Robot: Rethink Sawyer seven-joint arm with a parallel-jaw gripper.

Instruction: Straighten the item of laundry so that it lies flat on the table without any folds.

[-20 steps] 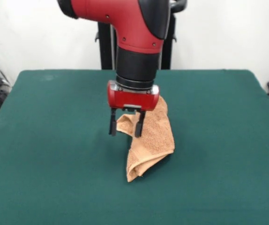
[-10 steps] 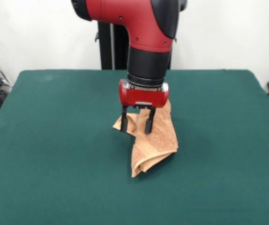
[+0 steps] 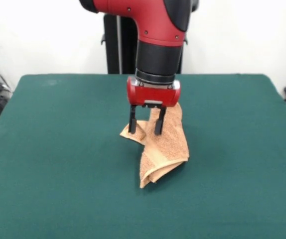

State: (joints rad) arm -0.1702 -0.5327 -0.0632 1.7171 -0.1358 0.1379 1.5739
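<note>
The tool (image 3: pixel 146 123) hangs from the red arm with its two black fingers spread apart, gripping nothing, their tips just over the towel's upper left corner. The towel (image 3: pixel 163 149) lies crumpled and folded over itself near the middle of the green bench (image 3: pixel 48 164)

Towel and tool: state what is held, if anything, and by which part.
Nothing is held. The tool is open, its fingers apart above the folded towel, near the corner that sticks out to the picture's left.
</note>
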